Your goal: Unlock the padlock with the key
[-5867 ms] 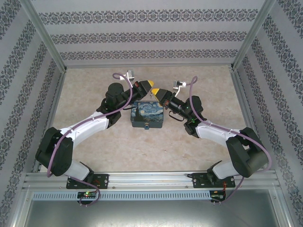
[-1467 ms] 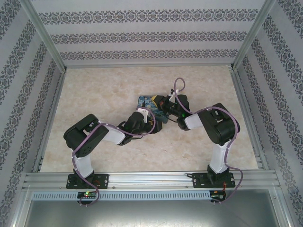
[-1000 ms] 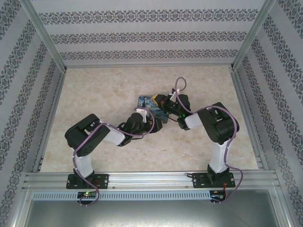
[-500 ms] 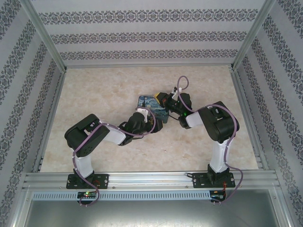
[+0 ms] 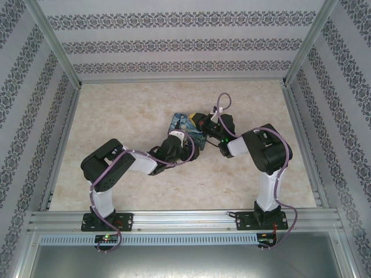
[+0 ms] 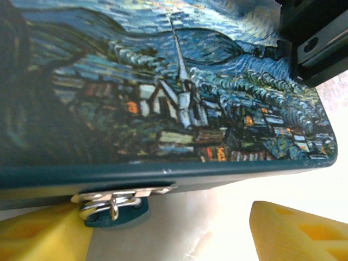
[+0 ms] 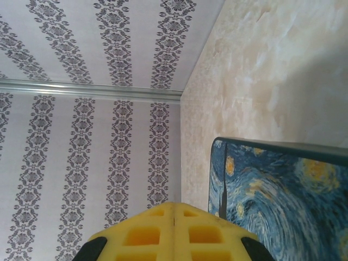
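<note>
Top external view: painted box (image 5: pixel 183 123) with a night-sky print sits mid-surface (image 5: pixel 116 110), and both arms meet at it.
Padlock: tiny grey metal piece (image 6: pixel 111 200), seemingly the lock, hanging at the box's front edge under the lid.
Left end effector (image 6: pixel 163 231): yellow fingers apart, one just beside the lock.
Right end effector (image 7: pixel 174 213): fingers pressed together by the box; cannot tell if a key is pinched between them.
Handling: probably light, hard, slick and free-swinging; best pinched across its body, keyhole left clear.
</note>
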Available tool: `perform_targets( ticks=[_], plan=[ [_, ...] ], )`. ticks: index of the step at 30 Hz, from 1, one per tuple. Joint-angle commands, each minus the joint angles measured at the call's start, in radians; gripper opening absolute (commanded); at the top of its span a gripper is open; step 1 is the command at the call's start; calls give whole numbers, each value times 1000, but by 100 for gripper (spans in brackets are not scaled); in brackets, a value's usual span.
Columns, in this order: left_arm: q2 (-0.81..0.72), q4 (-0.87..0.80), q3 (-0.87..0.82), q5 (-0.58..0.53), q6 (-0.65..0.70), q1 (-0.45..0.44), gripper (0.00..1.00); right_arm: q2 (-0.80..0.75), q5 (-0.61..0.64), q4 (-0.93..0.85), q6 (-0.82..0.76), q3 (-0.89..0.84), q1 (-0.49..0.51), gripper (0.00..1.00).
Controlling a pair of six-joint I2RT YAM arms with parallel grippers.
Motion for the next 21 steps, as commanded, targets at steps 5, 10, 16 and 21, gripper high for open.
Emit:
perform_targets(
  ticks=[5, 10, 16, 21],
  plan=[
    [56, 114, -54, 110, -111, 11, 74, 55, 9, -52, -7, -22, -5, 0],
    [63, 309, -106, 166, -256, 11, 73, 58, 7, -51, -8, -24, -6, 0],
    [97, 439, -136, 182, -351, 12, 72, 61, 7, -48, -7, -28, -6, 0],
    [100, 465, -142, 196, -376, 11, 71, 65, 6, -43, -6, -31, -6, 0]
  ],
)
